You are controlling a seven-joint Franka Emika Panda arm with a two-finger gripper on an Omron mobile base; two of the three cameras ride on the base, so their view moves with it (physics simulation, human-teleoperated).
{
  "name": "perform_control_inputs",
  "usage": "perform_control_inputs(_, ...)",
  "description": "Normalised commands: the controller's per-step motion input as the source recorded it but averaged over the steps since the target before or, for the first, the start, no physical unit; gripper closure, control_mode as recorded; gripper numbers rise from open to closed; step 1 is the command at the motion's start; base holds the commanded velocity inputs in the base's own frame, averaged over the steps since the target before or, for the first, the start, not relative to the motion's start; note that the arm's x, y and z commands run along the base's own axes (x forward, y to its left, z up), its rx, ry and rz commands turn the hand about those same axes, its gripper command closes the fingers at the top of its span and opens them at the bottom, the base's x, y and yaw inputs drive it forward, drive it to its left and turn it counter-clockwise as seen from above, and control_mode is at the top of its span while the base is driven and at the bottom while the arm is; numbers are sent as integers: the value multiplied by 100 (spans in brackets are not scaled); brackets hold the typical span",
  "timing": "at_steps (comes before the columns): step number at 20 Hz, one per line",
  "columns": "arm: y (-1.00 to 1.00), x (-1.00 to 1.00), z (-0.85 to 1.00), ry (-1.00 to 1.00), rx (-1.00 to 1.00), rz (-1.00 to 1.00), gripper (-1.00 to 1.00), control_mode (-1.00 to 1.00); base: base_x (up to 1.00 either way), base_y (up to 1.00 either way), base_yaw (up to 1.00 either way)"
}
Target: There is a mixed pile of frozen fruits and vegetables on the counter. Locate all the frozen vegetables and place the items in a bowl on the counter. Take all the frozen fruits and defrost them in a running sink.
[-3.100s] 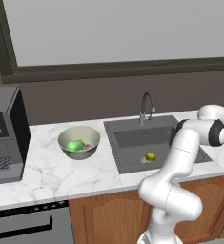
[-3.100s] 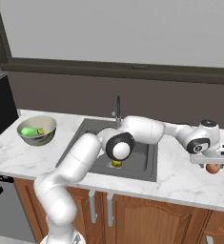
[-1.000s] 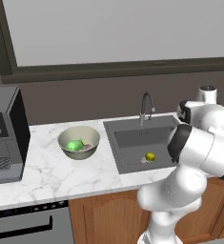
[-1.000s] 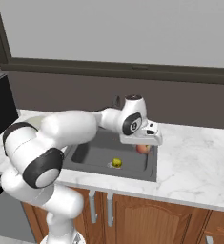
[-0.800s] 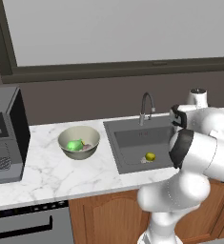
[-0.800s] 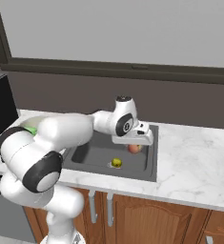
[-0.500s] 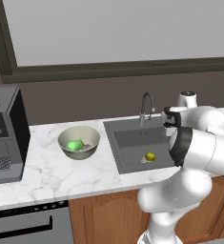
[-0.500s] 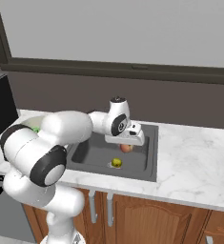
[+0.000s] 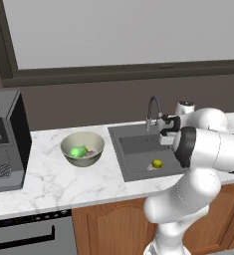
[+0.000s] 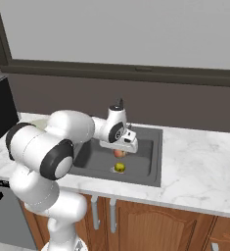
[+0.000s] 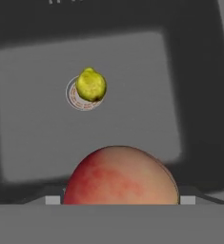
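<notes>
Arm has swung in from the far right of the bench; claw [image 10: 120,151] now hangs over the sink [image 10: 148,169], pinching the red fruit [image 10: 119,153]. Straight below: basin floor, yellow-green fruit [image 10: 120,167] by the drain. Release means a plain drop.

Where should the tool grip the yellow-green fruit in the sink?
Across the middle of the yellow-green fruit, from straight above. It lies on the sink floor by the drain, small and roundish, with open floor around it for both fingers.
</notes>
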Motion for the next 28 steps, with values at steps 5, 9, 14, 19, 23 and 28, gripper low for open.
perform_control_inputs(5, 4, 11, -47, -15, 7, 0, 100, -100, 0, 0, 0)
perform_control_inputs(9, -3, 6, -9, -4, 0, 0, 100, -100, 0, 0, 0)
perform_control_inputs(14, -16, 13, -4, 0, -3, 0, 100, -100, 0, 0, 0)
perform_control_inputs(19, -7, 27, -19, -1, -2, 0, 100, -100, 0, 0, 0)
perform_control_inputs(23, 0, 21, -51, -5, 0, 0, 100, -100, 0, 0, 0)
perform_control_inputs(28, -2, 24, -44, -5, 0, 0, 100, -100, 0, 0, 0)
